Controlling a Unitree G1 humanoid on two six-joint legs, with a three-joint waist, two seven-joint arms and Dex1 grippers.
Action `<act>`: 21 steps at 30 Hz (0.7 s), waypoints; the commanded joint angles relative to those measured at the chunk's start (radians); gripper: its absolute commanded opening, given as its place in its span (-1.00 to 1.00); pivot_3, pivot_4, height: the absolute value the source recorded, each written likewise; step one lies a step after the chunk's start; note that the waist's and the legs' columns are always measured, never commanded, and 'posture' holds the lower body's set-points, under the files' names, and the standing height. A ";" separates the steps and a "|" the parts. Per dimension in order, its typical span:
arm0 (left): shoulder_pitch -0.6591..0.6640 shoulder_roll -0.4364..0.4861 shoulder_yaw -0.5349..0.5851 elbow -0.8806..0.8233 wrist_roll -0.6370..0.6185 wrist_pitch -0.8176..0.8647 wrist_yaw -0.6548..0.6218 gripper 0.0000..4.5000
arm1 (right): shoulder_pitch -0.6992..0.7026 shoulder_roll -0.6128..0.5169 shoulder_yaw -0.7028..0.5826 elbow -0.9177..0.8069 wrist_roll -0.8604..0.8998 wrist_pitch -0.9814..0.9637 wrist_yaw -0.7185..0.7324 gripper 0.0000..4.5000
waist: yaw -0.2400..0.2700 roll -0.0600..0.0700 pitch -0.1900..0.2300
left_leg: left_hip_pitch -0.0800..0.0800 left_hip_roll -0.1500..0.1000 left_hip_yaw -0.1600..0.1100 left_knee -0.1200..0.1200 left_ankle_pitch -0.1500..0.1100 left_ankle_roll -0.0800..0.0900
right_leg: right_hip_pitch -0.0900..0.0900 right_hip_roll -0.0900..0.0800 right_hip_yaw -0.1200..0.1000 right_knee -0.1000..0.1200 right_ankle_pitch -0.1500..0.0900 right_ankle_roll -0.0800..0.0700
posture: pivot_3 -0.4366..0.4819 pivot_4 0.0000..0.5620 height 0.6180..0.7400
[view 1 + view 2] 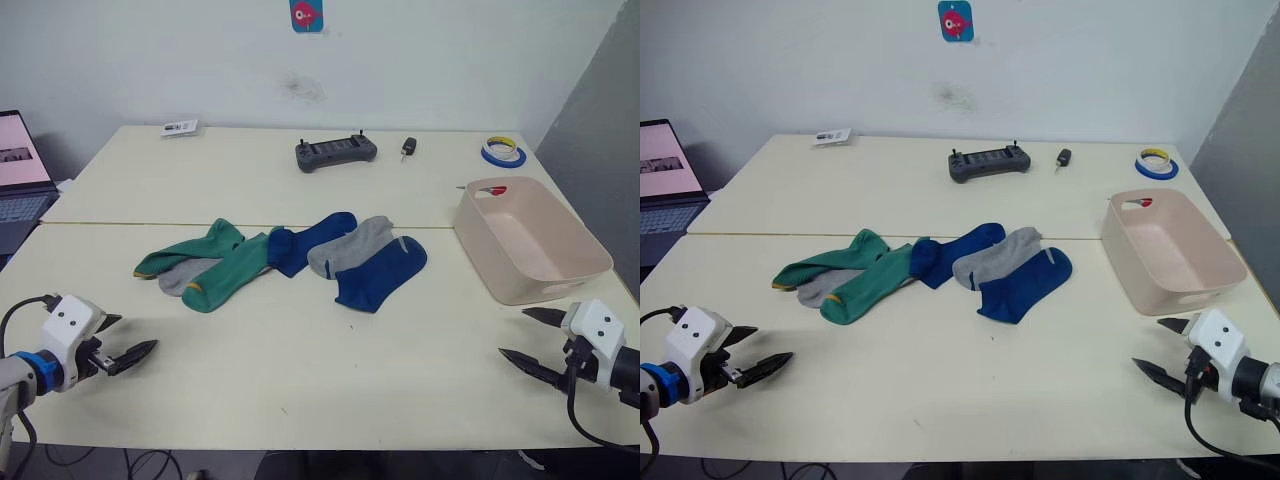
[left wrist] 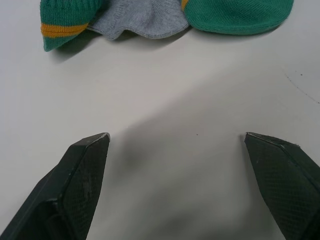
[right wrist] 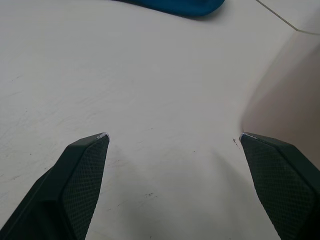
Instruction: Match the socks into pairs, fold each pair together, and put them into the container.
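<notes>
Several socks lie in a loose row at the table's middle. At the left are two green socks (image 1: 190, 252) (image 1: 232, 272) with a grey sock (image 1: 183, 277) partly under them. Right of them lie a dark blue sock (image 1: 312, 240), a second grey sock (image 1: 350, 246) and another dark blue sock (image 1: 382, 273), overlapping. The pale pink container (image 1: 500, 282) stands empty at the right. My left gripper (image 1: 136, 335) is open near the front left edge, short of the green socks (image 2: 240, 15). My right gripper (image 1: 513, 333) is open just in front of the container (image 3: 295, 95).
A black remote controller (image 1: 336, 152), a small key fob (image 1: 409, 148) and tape rolls (image 1: 502, 152) lie along the far edge. A laptop (image 1: 20, 180) stands off the far left corner. A small card (image 1: 180, 127) lies at the back left.
</notes>
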 commanded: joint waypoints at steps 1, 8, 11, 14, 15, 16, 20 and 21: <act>-0.016 0.016 0.031 -0.003 -0.017 -0.014 -0.012 1.00 | 0.009 0.015 -0.047 -0.011 -0.007 -0.025 -0.019 1.00 | 0.000 0.000 0.000 | 0.000 0.000 0.000 0.000 0.000 0.000 | 0.000 0.000 0.000 0.000 0.000 0.000 | -0.05 -0.47 1.00; -0.028 0.013 0.044 0.032 -0.097 -0.033 -0.143 1.00 | 0.031 0.053 -0.059 -0.022 -0.024 -0.056 -0.048 1.00 | 0.000 0.000 0.000 | 0.000 0.000 0.000 0.000 0.000 0.000 | 0.000 0.000 0.000 0.000 0.000 0.000 | -0.05 -0.47 1.00; -0.012 0.041 0.032 0.051 -0.108 0.024 -0.199 1.00 | 0.037 0.062 -0.077 -0.026 0.004 -0.051 -0.040 1.00 | -0.001 0.000 0.000 | 0.000 0.000 0.000 0.000 0.000 0.000 | 0.000 0.000 0.000 0.000 0.000 0.000 | -0.05 -0.47 1.00; -0.009 0.045 0.039 0.050 -0.127 0.028 -0.240 1.00 | 0.047 0.063 -0.093 -0.037 0.027 -0.047 -0.018 1.00 | -0.002 0.001 0.001 | 0.000 0.000 0.000 0.000 0.000 0.000 | 0.000 0.000 0.000 0.000 0.000 0.000 | -0.05 -0.47 1.00; -0.009 0.043 0.043 0.045 -0.133 0.027 -0.245 1.00 | 0.050 0.063 -0.095 -0.042 0.028 -0.047 -0.017 1.00 | -0.002 0.001 0.001 | 0.000 0.000 0.000 0.000 0.000 0.000 | 0.000 0.000 0.000 0.000 0.000 0.000 | -0.05 -0.47 1.00; -0.009 0.044 0.044 0.040 -0.137 0.030 -0.250 1.00 | 0.053 0.063 -0.095 -0.046 0.028 -0.048 -0.016 1.00 | -0.002 0.001 0.001 | 0.000 0.000 0.001 0.000 0.000 0.000 | 0.000 0.000 0.000 0.000 0.000 0.000 | -0.05 -0.47 1.00; -0.029 0.032 0.042 0.017 -0.153 0.040 -0.247 1.00 | 0.055 0.061 -0.093 -0.055 0.020 -0.060 -0.010 1.00 | -0.002 0.001 0.001 | 0.000 0.000 0.000 0.000 0.000 0.000 | 0.000 0.000 0.000 0.000 0.000 0.000 | -0.05 -0.47 1.00; -0.033 0.030 0.044 0.005 -0.165 0.056 -0.244 1.00 | 0.055 0.061 -0.092 -0.058 0.019 -0.062 -0.009 1.00 | -0.002 0.001 0.001 | 0.000 0.000 0.000 0.000 0.000 0.000 | 0.000 0.000 0.000 0.000 0.000 0.000 | -0.05 -0.47 1.00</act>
